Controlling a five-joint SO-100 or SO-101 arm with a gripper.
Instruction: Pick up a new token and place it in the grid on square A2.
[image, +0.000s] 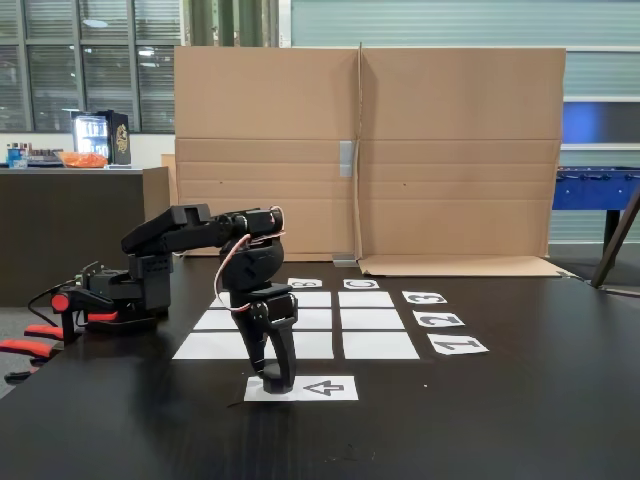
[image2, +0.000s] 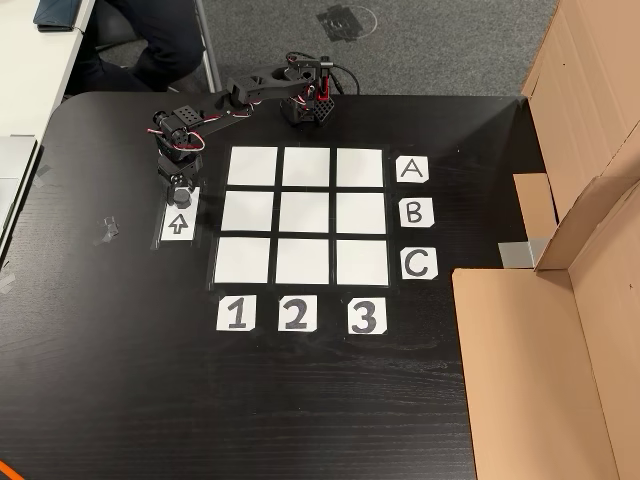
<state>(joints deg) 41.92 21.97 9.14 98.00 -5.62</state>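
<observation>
On the arrow sheet (image2: 177, 222), claw (image: 277, 380) meets the token (image2: 180, 194)

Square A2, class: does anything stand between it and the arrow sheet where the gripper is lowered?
Nothing visible does. In the other view the gripper is down at the arrow sheet. The part of the grid between there and square A2 is blank white, and so is A2 itself.

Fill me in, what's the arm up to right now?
The black two-finger gripper is down on the white arrow-printed sheet, around the small black cylindrical token. Whether it is clamped can't be told. The three-by-three grid of white paper squares holds no tokens, and square A2 is bare.
</observation>
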